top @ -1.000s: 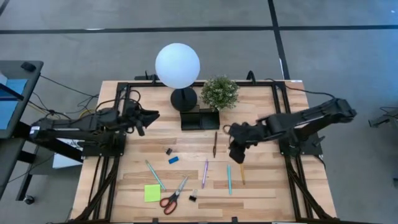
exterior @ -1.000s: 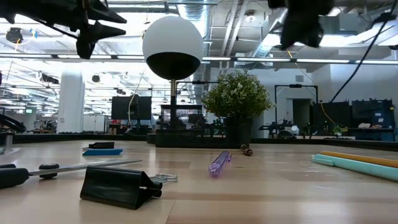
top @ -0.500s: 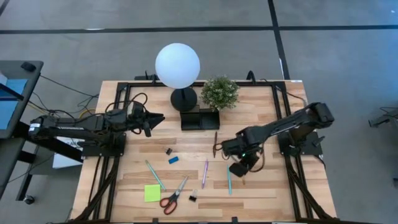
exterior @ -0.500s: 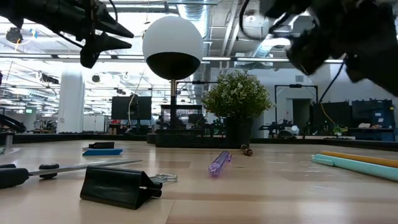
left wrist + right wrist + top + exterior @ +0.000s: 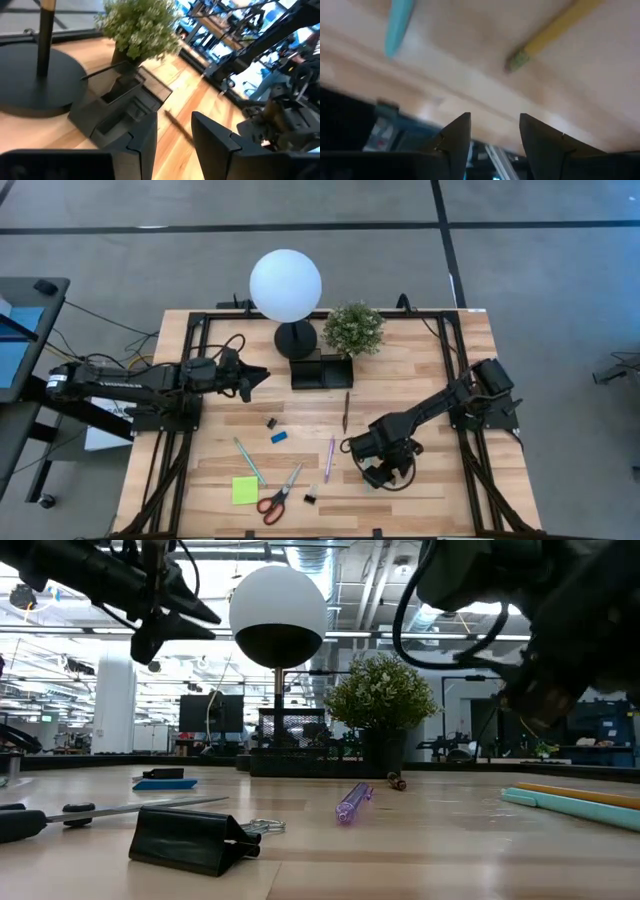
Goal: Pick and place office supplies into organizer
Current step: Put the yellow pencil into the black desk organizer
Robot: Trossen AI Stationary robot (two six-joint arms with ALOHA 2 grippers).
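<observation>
A: Nearest the front edge of the counter (image 5: 420, 510) lie the scissors (image 5: 279, 494), the sticky pad (image 5: 244, 490) and a binder clip (image 5: 310, 497). How would those handle?

B: Scissors are stiff and heavier at the red handles; I'd take them across the blades near the pivot. The pad is light and flat, hard to get under. The clip is small and rigid.

A: And the right end effector (image 5: 385, 468)?

B: Low over the counter, fingers parted with nothing between them. In its wrist view a teal pen (image 5: 398, 25) and a pencil (image 5: 552, 32) lie just ahead. Both are thin, light, smooth and likely to roll, so a pinch across the middle of the shaft seems best.

A: Farther back?

B: A purple pen (image 5: 329, 457), another teal pen (image 5: 248, 460), the eraser (image 5: 279, 437), a second clip (image 5: 271, 422) and a brown pencil (image 5: 346, 409).

A: Then the organizer (image 5: 321, 369)?

B: Beside the plant (image 5: 353, 328) and lamp (image 5: 286, 285). The left end effector (image 5: 258, 374) hangs near it, fingers apart, empty.
</observation>
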